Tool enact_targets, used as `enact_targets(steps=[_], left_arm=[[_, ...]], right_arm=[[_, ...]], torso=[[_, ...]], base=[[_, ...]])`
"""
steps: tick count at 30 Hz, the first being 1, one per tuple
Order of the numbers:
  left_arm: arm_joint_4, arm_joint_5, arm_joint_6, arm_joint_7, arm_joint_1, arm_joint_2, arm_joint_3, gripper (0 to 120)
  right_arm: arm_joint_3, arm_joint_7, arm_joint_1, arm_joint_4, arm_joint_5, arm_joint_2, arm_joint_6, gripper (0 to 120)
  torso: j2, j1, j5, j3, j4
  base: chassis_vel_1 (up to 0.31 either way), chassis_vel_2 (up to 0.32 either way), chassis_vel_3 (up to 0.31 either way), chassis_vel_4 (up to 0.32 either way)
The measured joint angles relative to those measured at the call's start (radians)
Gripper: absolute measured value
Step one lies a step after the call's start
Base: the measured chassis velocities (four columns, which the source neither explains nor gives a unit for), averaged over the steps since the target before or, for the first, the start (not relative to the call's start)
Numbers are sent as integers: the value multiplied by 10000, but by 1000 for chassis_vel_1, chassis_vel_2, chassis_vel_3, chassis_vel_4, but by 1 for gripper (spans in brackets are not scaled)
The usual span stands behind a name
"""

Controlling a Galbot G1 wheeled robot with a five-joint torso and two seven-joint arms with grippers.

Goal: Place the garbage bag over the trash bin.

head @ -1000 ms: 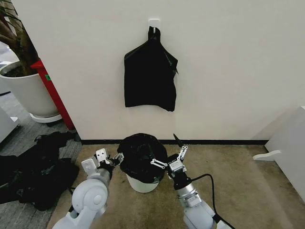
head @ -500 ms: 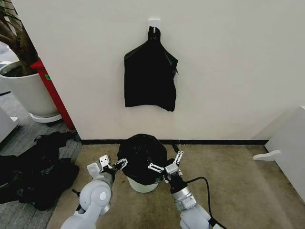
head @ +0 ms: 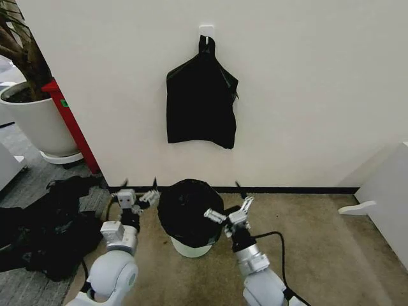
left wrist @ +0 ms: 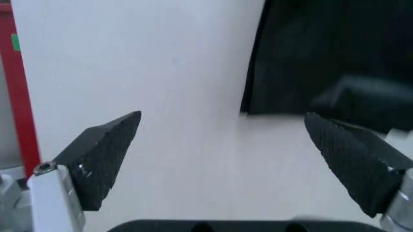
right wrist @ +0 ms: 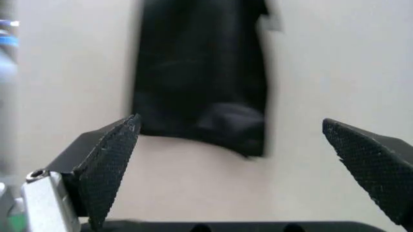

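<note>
The glossy black garbage bag (head: 189,210) covers the top of the cream trash bin (head: 190,247), which stands on the floor near the wall; only the bin's lower part shows under the bag. My left gripper (head: 140,189) is to the left of the bag, a small gap away, pointing toward the wall. It is open, with nothing between its fingers (left wrist: 106,150). My right gripper (head: 227,205) is close to the bag's right side. It is also open and empty, with its fingers (right wrist: 106,164) spread wide.
A flat black bundle (head: 201,102) hangs from a wall hook above the bin. A large black heap (head: 44,223) lies on the floor at left, behind it a white plant pot (head: 35,121) and a red panel (head: 71,127). White furniture (head: 389,191) stands at right.
My left gripper has moved left, away from the bag, and now points toward the wall. My right gripper has shifted slightly beside the bag. The bag stays over the bin.
</note>
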Motion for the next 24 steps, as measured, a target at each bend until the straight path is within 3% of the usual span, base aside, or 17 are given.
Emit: enact_targets(steps=[2, 7, 8, 14, 24], left_arm=[[-34, -233, -116, 4, -20, -34, -20, 100], [-327, -1096, -678, 480, -96, -95, -281, 100], [-327, -1096, -678, 480, -96, -95, -281, 100], [-834, -1051, -232, 748, 127, 82, -911, 100], [-787, -1083, -159, 748, 131, 70, -910, 100]], right_arm=[[93, 62, -46, 83, 60, 10, -120, 100], [1476, -46, -644, 674, 126, 29, -426, 100], [1476, -46, -644, 674, 126, 29, -426, 100], [3762, -58, -1729, 1232, 0, -165, -757, 100], [3852, -97, -1750, 1216, 17, -194, -762, 100]], torso=[[0, 0, 2, 0, 0], [0, 0, 0, 0, -2], [0, 0, 0, 0, -2], [0, 0, 1, 0, -3], [0, 0, 3, 0, -1]], base=[[0, 0, 0, 0], [0, 0, 0, 0], [0, 0, 0, 0], [0, 0, 0, 0], [0, 0, 0, 0]])
